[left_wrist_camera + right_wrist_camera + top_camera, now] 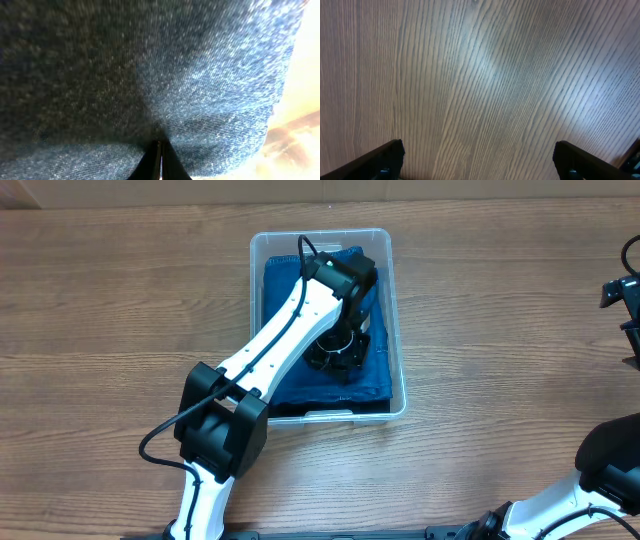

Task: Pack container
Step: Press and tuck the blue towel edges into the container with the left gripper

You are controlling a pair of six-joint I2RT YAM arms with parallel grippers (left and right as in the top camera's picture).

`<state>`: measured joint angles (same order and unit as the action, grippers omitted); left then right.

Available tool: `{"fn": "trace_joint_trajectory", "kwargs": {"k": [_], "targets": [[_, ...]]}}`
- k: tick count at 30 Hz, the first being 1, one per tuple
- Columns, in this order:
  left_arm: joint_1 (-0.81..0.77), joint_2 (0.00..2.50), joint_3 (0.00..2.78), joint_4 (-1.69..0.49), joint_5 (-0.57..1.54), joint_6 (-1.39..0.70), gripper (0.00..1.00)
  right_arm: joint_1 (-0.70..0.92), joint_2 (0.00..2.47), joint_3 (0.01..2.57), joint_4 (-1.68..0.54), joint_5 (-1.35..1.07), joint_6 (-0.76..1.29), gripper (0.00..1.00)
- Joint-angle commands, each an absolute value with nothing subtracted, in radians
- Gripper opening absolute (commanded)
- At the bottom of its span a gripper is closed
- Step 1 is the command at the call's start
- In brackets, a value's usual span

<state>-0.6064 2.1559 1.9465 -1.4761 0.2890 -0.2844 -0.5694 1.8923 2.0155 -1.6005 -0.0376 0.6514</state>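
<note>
The clear plastic container (pixel 398 330) stands at the table's middle. A folded blue denim cloth (pixel 378 375) fills its floor. My left arm reaches down into it, and the left gripper (pixel 340 355) sits low over the cloth near the container's centre. In the left wrist view the denim (pixel 200 75) fills the frame, and the left gripper (pixel 161 145) is shut, its dark tips together and pressed against the fabric, with nothing visibly pinched. My right gripper (pixel 479 150) hangs open over bare wood, nothing between its fingers (pixel 387 155).
Brown wood-grain table (pixel 500 260) surrounds the container on all sides. The right arm's black parts (pixel 622 290) sit at the far right edge, and its base (pixel 610 465) at the lower right. The left arm's base joint (pixel 220 425) stands in front of the container.
</note>
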Motion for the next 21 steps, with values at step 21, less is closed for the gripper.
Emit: {"fn": "trace_joint_trajectory", "kwargs": {"k": [21], "targets": [[-0.432, 2.192, 2.136, -0.965, 0.206, -0.273, 0.04, -0.571, 1.874, 2.016, -1.598, -0.039, 0.656, 1.00]]}}
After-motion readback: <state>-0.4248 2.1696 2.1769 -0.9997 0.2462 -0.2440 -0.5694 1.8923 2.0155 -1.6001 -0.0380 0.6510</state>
